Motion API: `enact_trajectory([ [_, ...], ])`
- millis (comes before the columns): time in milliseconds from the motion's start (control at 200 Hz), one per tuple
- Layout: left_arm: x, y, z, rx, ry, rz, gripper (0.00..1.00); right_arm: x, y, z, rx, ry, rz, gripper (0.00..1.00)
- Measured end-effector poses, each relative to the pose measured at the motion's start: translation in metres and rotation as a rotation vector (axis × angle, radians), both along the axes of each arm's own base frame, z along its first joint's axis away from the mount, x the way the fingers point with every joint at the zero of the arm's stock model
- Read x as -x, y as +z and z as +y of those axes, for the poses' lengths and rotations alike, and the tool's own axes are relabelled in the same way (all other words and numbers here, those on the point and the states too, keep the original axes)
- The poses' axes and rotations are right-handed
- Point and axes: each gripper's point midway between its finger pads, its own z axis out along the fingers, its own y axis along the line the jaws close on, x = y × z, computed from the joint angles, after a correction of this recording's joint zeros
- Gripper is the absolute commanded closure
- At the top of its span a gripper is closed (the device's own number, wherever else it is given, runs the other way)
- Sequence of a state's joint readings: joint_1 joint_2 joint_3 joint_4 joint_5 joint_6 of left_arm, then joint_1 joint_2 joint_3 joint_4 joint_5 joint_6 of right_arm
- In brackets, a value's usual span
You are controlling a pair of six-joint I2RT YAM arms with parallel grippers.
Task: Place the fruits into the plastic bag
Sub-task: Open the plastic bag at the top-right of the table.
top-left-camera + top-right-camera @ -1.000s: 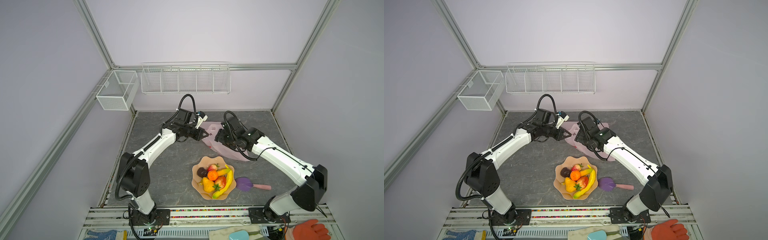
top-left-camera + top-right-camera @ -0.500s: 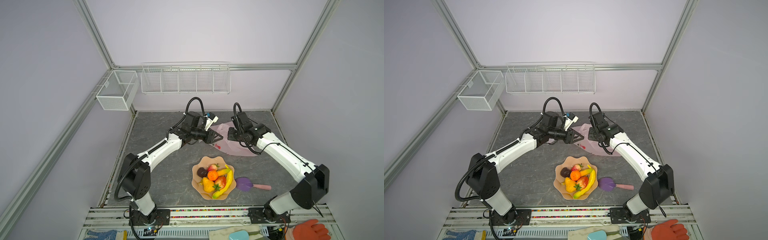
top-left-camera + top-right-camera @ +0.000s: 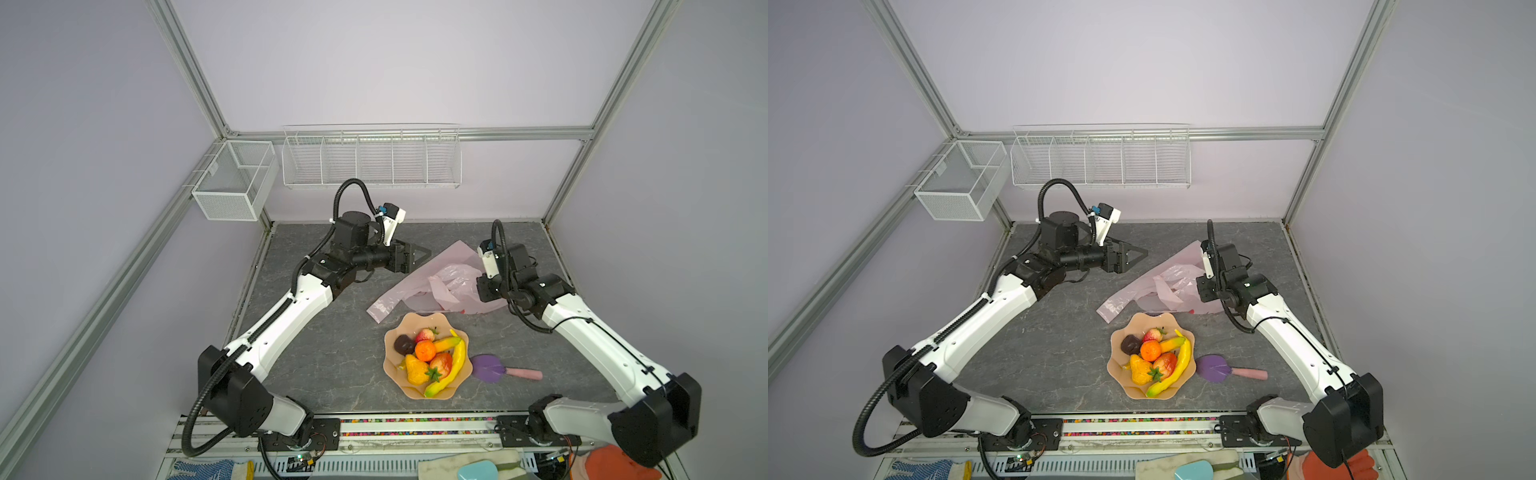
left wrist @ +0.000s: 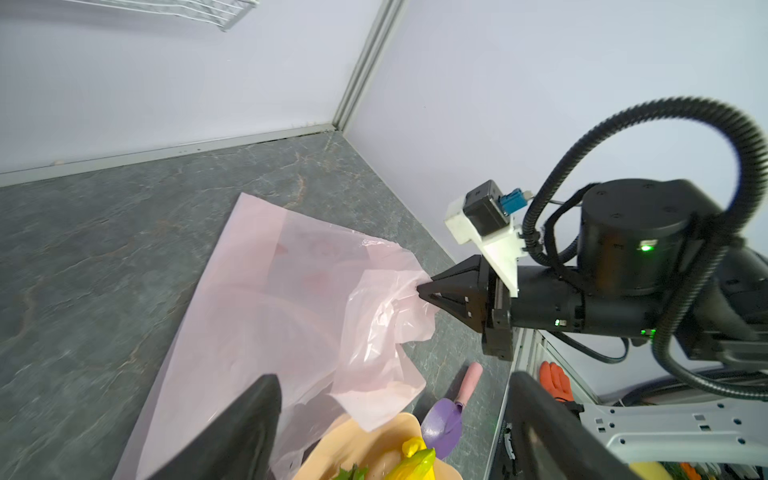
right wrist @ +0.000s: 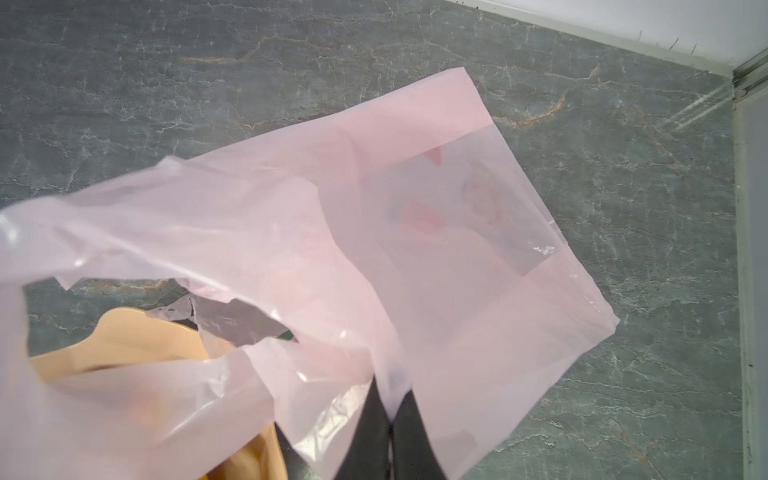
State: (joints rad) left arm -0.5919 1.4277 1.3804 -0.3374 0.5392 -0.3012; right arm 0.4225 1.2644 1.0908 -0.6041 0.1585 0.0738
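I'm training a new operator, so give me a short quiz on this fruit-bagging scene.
1. True or false: the left gripper is open, not holding the bag.
2. Fill in: the right gripper is shut on the ___.
3. Where are the fruits? A in the bag; B in the bowl; C in the right gripper.
Key: 1 true; 2 bag; 3 B.

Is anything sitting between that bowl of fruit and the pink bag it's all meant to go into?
Nothing visible does. The plastic bag lies just beyond the bowl holding the fruits, no object between them. The right gripper is shut on the bag's film; the left gripper is open, holding nothing.
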Motion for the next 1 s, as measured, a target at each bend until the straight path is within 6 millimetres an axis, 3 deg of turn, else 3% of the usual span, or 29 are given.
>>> enact_trajectory([
  [115, 0.003, -0.026, 0.01, -0.083, 0.043, 0.037, 0.14, 0.002, -0.01, 0.0, -0.015, 0.02, 0.013, 0.93],
  [325, 0.006, -0.139, 0.028, -0.366, 0.09, 0.212, 0.14, 0.003, -0.007, 0.0, -0.062, 0.052, -0.014, 0.93],
  [465, 0.001, -0.182, 0.039, -0.506, 0.109, 0.253, 0.16, 0.006, -0.004, 0.0, -0.079, 0.069, -0.028, 0.93],
  [710, -0.006, -0.233, 0.056, -0.7, 0.119, 0.299, 0.17, 0.01, -0.003, 0.0, -0.1, 0.083, -0.036, 0.93],
  [895, -0.011, -0.252, 0.066, -0.785, 0.134, 0.29, 0.17, 0.013, 0.002, 0.0, -0.11, 0.088, -0.049, 0.93],
  [1000, -0.014, -0.264, 0.07, -0.826, 0.136, 0.287, 0.25, 0.014, 0.004, 0.001, -0.115, 0.094, -0.054, 0.93],
])
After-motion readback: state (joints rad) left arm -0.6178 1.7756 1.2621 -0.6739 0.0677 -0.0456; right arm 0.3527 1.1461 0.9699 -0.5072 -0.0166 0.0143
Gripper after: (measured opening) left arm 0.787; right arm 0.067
